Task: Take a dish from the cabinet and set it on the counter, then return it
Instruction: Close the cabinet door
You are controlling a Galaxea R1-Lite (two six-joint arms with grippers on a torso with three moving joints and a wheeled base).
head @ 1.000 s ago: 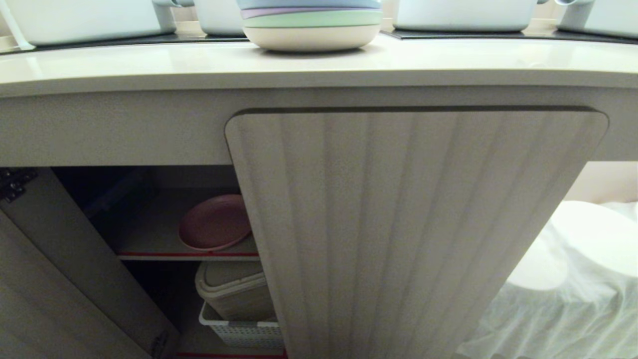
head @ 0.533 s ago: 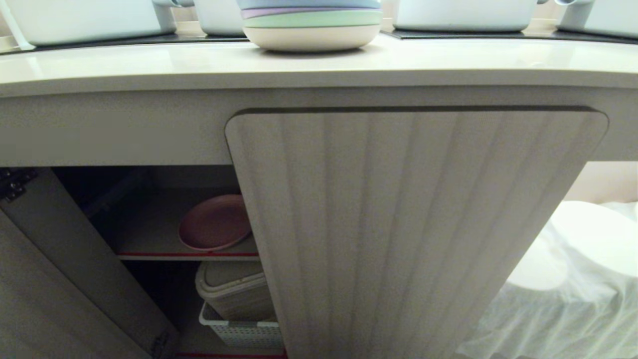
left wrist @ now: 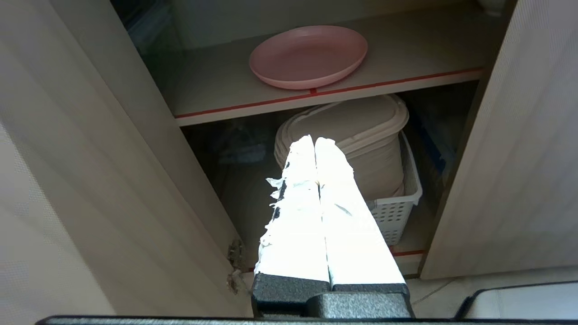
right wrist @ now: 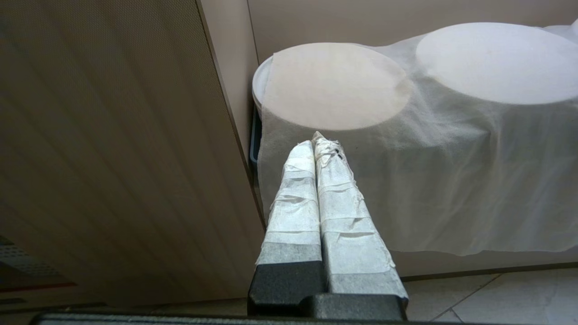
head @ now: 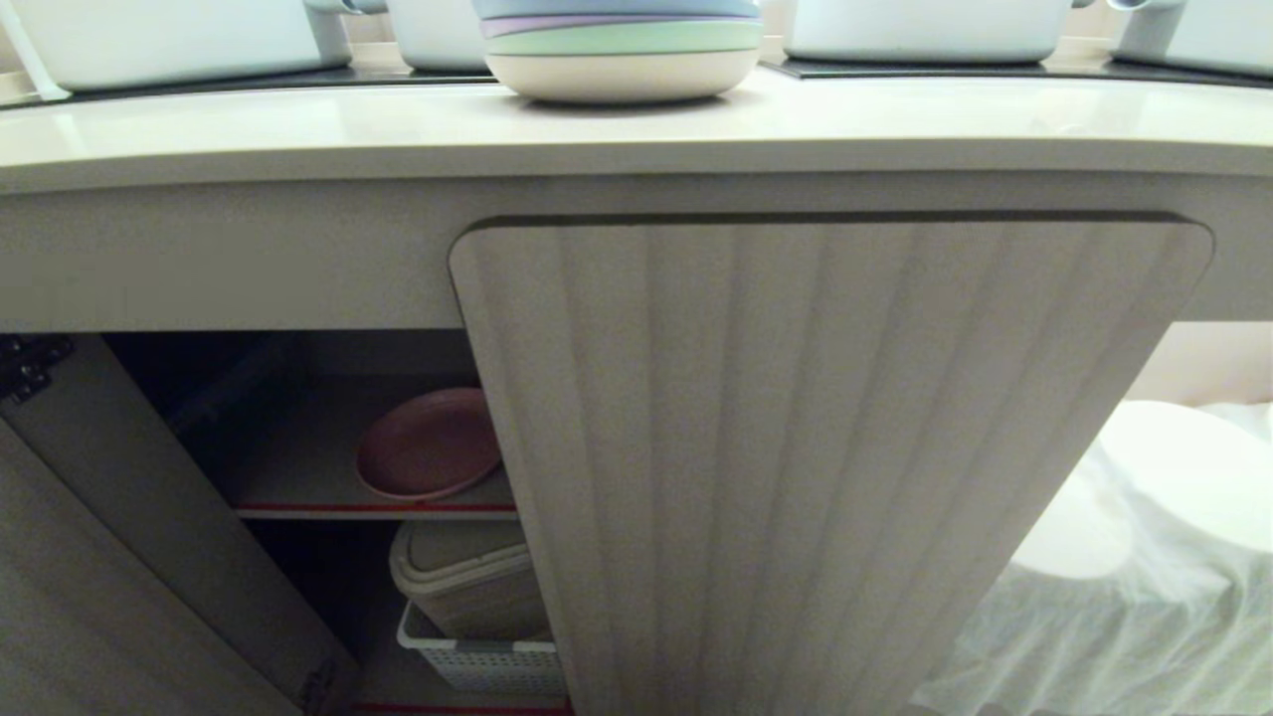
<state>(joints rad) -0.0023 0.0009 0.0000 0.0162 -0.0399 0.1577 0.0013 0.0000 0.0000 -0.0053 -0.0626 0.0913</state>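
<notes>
The pink dish [head: 428,445] lies flat on the grey, red-edged upper shelf [head: 298,487] of the open cabinet, partly hidden behind the ribbed right door [head: 796,447]. In the left wrist view the dish [left wrist: 308,56] shows whole, near the shelf's front edge. My left gripper [left wrist: 314,141] is shut and holds nothing; it hangs low in front of the cabinet opening, well short of the dish. My right gripper [right wrist: 314,141] is shut and empty, beside the ribbed door [right wrist: 113,158]. The cream counter [head: 298,129] runs across the top. Neither arm shows in the head view.
A pastel plate stack [head: 622,50] and white pots [head: 169,40] stand on the counter. The left door [head: 119,557] swings out. Below the shelf a beige lidded tub [left wrist: 361,140] sits in a white perforated basket [left wrist: 397,212]. White cloth-covered discs [right wrist: 334,85] fill the recess on the right.
</notes>
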